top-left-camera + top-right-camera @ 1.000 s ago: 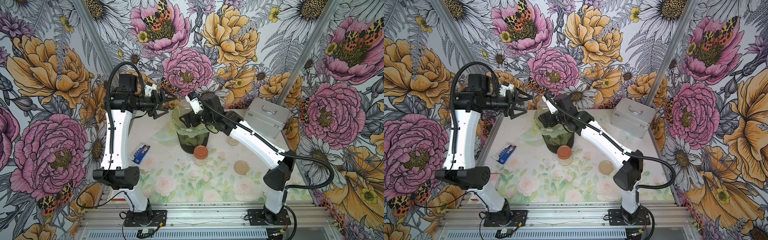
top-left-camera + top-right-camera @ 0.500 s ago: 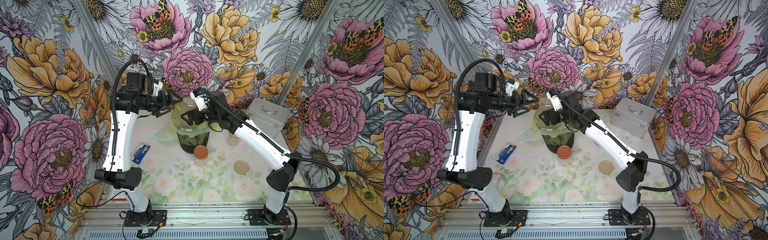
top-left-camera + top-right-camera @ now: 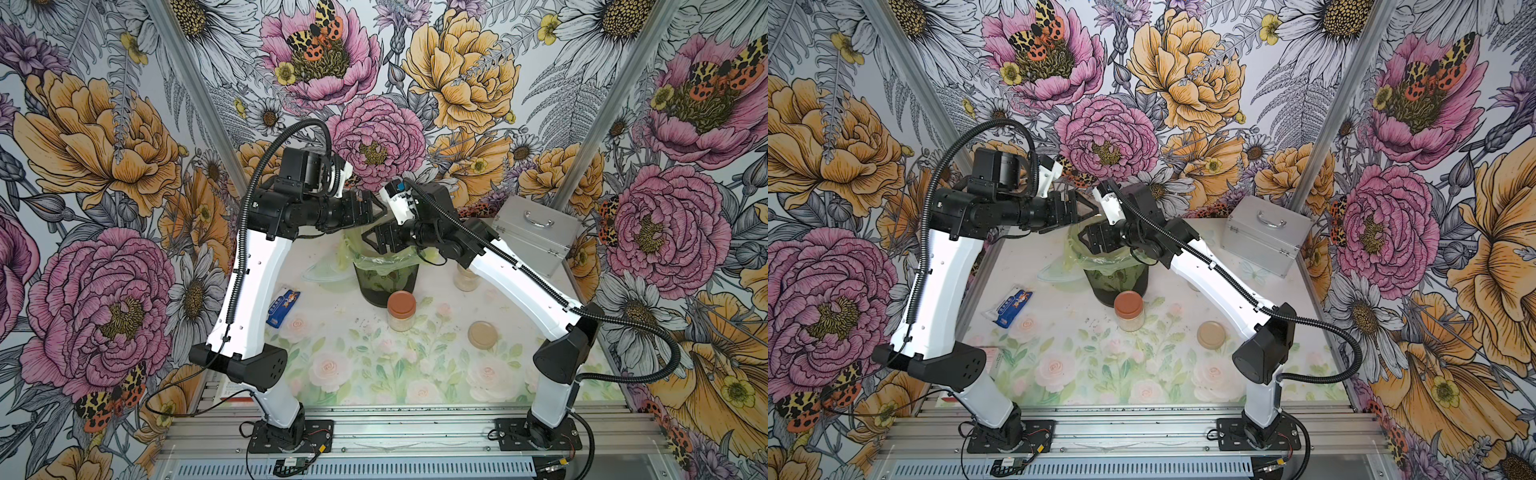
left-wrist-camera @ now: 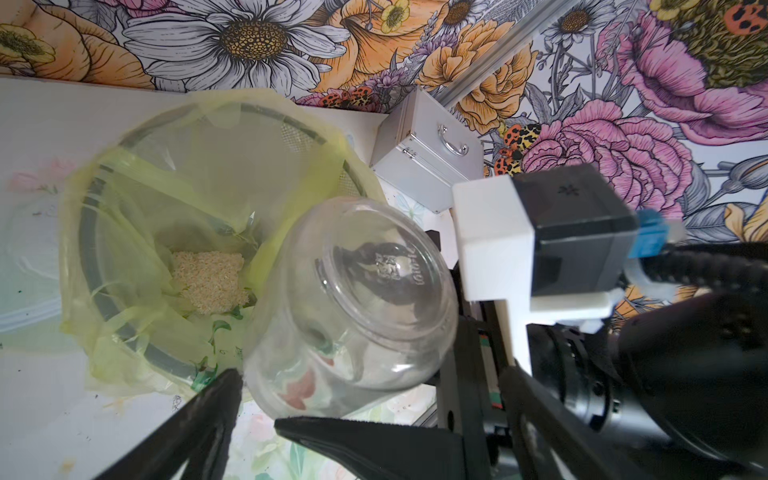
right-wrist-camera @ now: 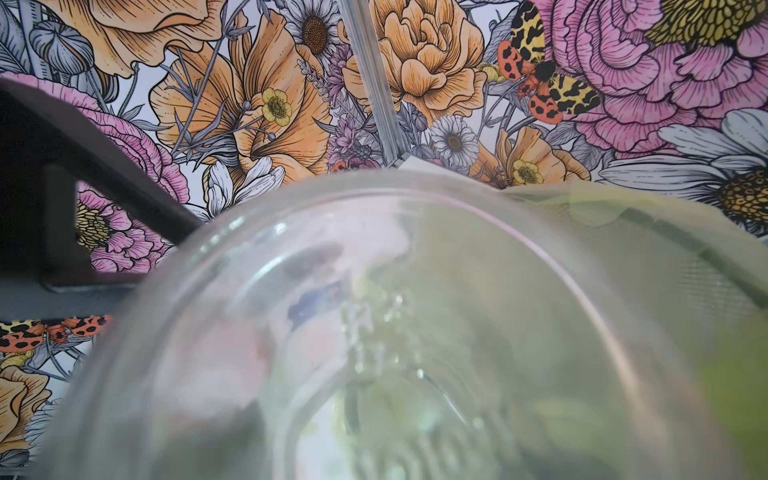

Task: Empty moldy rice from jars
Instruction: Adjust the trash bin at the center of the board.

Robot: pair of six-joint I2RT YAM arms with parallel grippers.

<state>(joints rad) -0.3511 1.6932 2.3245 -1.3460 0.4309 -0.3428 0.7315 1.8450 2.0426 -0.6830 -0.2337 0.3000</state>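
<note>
Right pincer [image 3: 374, 243] grips empty jar [image 4: 353, 307], tilted base-up over bin [image 4: 88, 249], centre of left wrist view. Rice [image 4: 208, 282] heaped in bag [image 4: 291, 137] inside bin, left of jar. Left pincer [image 3: 374, 210] spread wide, holding nothing, just below jar at frame bottom.

The left arm [image 3: 253, 274] and right arm [image 3: 523, 286] share glossy white curved shells, matte black joints, ribbed black cables [image 3: 237, 270] and black base plates [image 3: 320, 434] bolted onto the aluminium rail [image 3: 415, 428].
</note>
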